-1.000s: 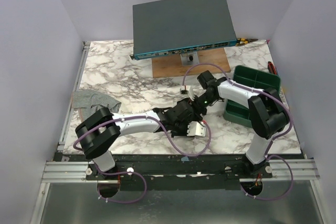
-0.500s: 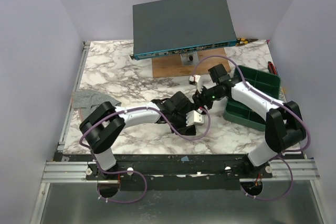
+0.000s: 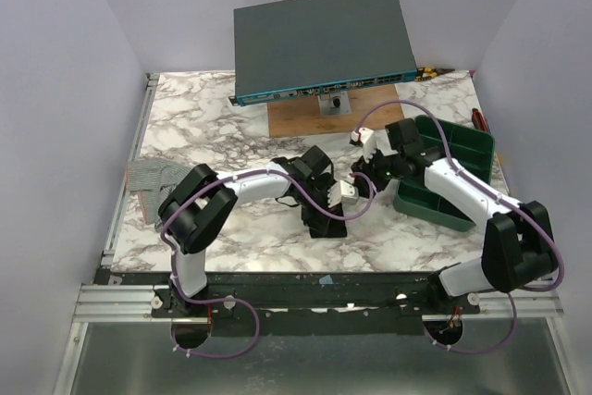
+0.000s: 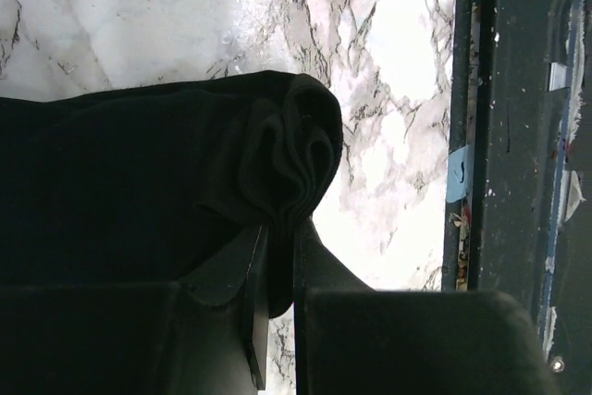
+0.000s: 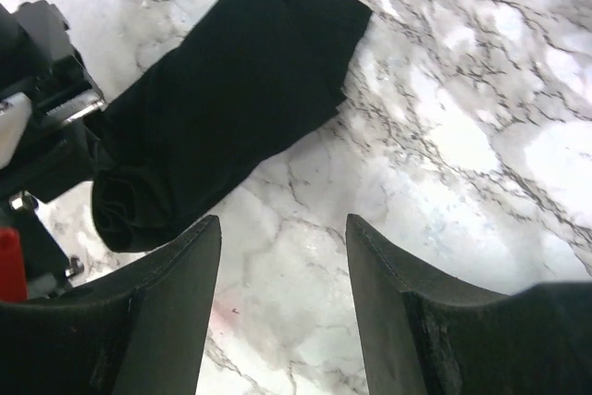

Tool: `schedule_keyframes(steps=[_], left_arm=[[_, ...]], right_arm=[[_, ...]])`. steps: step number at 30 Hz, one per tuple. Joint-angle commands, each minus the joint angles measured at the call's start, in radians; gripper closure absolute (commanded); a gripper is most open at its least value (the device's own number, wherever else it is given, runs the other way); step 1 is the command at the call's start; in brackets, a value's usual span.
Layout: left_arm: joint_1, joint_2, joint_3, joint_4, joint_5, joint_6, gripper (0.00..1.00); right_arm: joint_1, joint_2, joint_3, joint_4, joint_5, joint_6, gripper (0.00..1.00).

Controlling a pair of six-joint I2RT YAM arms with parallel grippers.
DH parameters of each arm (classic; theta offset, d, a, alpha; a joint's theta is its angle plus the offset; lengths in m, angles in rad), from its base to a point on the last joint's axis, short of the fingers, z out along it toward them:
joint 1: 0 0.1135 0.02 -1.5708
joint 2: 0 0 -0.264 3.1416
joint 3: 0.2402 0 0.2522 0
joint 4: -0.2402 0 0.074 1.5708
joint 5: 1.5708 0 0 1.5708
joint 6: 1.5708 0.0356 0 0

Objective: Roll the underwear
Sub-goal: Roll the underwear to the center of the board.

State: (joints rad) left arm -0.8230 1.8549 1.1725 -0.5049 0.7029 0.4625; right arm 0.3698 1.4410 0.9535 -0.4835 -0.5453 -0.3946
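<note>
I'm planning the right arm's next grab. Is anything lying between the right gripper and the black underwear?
Nothing visible does. The right gripper hovers open over the marble table, and the black underwear lies just beyond its fingers with no object between them. The left gripper is clamped only on the rolled end.

Marble tabletop (image 3: 213, 127) beneath both arms. At the far edge, a dark flat box (image 3: 319, 39) propped on a wooden board (image 3: 296, 119). On the right, a green tray (image 3: 453, 141); at the left edge, a crumpled grey striped cloth (image 3: 153, 176). Near the middle, left pincer (image 3: 324, 217) pointed down onto the black underwear (image 3: 319, 231), black on black and hard to tell apart, grip hidden from this angle. Just to the right, right pincer (image 3: 363, 173) over bare marble, near the tray, apart from the underwear.
</note>
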Motion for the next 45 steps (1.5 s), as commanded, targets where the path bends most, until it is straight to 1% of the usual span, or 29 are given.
schedule_keyframes(steps=[1,6,8,14,17,23,25,26,29,33,37,41,45], left_arm=[[0.032,0.044,0.022,-0.064,0.093,-0.019,1.0],[0.056,0.076,0.049,-0.092,0.143,-0.027,1.0],[0.07,0.102,0.069,-0.112,0.166,-0.032,1.0],[0.107,0.177,0.148,-0.187,0.226,-0.039,1.0],[0.126,0.227,0.191,-0.228,0.267,-0.048,1.0],[0.158,0.32,0.275,-0.315,0.333,-0.065,1.0],[0.168,0.354,0.311,-0.352,0.354,-0.07,1.0],[0.173,0.377,0.336,-0.378,0.371,-0.071,1.0],[0.195,0.433,0.381,-0.426,0.409,-0.073,1.0],[0.202,0.464,0.407,-0.449,0.429,-0.072,1.0],[0.205,0.483,0.416,-0.449,0.425,-0.094,1.0],[0.214,0.517,0.434,-0.478,0.45,-0.101,1.0],[0.218,0.532,0.443,-0.491,0.458,-0.11,1.0]], right_arm=[[-0.007,-0.04,-0.038,0.046,0.097,0.011,0.41],[-0.015,-0.07,-0.061,0.056,0.15,0.005,0.42],[-0.018,-0.09,-0.064,0.048,0.145,0.017,0.42],[-0.019,-0.162,-0.101,-0.017,0.147,-0.048,0.42],[-0.019,-0.206,-0.126,-0.068,0.107,-0.122,0.42],[-0.015,-0.304,-0.176,-0.085,0.05,-0.207,0.42],[0.001,-0.299,-0.175,-0.09,0.046,-0.216,0.42],[0.017,-0.292,-0.174,-0.087,0.056,-0.216,0.42],[0.118,-0.291,-0.191,-0.042,0.127,-0.211,0.43],[0.309,-0.281,-0.23,0.053,0.264,-0.202,0.43],[0.371,-0.232,-0.234,0.09,0.257,-0.223,0.43],[0.463,-0.211,-0.261,0.139,0.315,-0.247,0.42],[0.514,-0.204,-0.307,0.196,0.379,-0.282,0.4]])
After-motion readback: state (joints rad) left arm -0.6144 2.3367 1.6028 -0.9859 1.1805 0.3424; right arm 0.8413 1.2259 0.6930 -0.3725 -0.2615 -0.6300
